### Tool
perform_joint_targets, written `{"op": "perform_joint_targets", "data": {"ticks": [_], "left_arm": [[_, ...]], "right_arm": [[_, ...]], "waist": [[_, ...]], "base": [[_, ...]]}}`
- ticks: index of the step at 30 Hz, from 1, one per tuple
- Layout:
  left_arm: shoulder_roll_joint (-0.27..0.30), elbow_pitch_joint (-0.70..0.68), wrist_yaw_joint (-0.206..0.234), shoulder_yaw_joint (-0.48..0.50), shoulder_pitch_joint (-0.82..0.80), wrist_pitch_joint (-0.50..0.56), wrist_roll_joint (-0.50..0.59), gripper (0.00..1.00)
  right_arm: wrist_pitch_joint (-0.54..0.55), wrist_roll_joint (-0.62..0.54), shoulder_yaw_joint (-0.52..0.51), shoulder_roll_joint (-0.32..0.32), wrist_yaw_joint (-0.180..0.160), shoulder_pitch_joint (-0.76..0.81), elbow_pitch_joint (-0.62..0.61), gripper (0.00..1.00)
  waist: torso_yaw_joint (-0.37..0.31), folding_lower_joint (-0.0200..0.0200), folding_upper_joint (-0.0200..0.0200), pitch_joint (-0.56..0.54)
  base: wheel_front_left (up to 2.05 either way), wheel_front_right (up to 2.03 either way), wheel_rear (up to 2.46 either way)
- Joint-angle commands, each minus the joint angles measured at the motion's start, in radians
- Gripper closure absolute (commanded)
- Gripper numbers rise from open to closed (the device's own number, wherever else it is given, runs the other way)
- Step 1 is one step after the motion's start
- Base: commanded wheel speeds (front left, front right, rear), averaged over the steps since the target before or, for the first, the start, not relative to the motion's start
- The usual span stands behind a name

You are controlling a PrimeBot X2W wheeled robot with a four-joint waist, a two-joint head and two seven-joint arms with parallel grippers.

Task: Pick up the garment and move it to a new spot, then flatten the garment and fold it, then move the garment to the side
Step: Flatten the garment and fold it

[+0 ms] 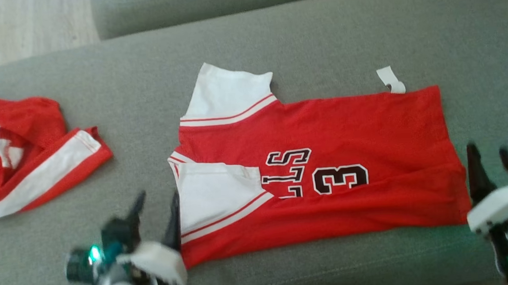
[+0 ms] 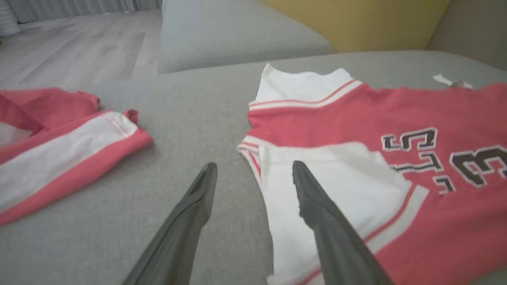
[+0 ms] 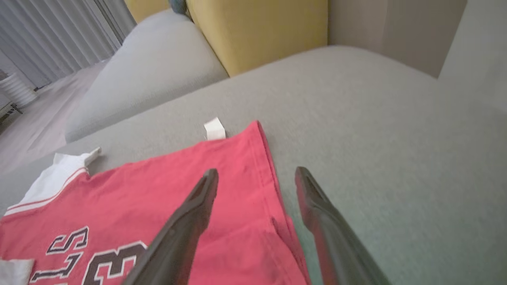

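Close to me, my left gripper (image 1: 158, 196) holds its two dark, pointy fingers (image 2: 198, 206) apart, gripping nothing, at the edge of the white sleeve (image 1: 213, 194) of the red jersey (image 1: 347, 127). My right gripper (image 1: 488, 150) has its fingers apart too, empty, by the jersey's hem. The jersey lies flat on the fuzzy gray sofa seat (image 1: 301, 45), between the two grippers. A crumpled red-and-white cloth (image 1: 26, 149) sits off to the left. Farthest back is a smooth yellow cushion (image 3: 257, 31).

I'm looking over a broad grey fabric sofa seat (image 1: 362, 32); behind it I see a mustard-yellow back cushion (image 3: 257, 31), pale wood-plank floor (image 2: 79, 47) and grey pleated curtains (image 3: 47, 35).
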Motion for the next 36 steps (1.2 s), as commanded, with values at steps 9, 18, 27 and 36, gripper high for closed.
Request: {"op": "perform_joint_targets", "data": {"ticks": [9,18,27,36], "left_arm": [[0.025,-0.016,-0.049,0.03,-0.307,0.024,0.023,0.0],[0.108,0.189,-0.233,-0.043,-0.731,0.268,0.048,0.0],[0.235,0.382,-0.264,-0.257,-1.0,0.474,-0.107,0.0],[0.292,0.465,-0.265,-0.39,-1.102,0.505,-0.232,0.0]], "right_arm": [[-0.154,-0.079,0.08,-0.026,0.007,-0.197,-0.028,0.0],[-0.185,-0.147,0.106,-0.019,0.007,-0.409,0.024,0.0],[-0.207,-0.155,0.151,-0.012,0.007,-0.54,0.078,0.0],[-0.236,-0.153,0.177,-0.01,0.007,-0.571,0.115,0.0]], "waist": [[-0.049,0.0001,0.0,0.135],[-0.128,0.0001,0.0,0.299],[-0.215,0.0001,0.0,0.38],[-0.235,0.0001,0.0,0.397]], "base": [[0.0,0.0,0.0],[0.0,0.0,0.0],[0.0,0.0,0.0],[0.0,0.0,0.0]]}}
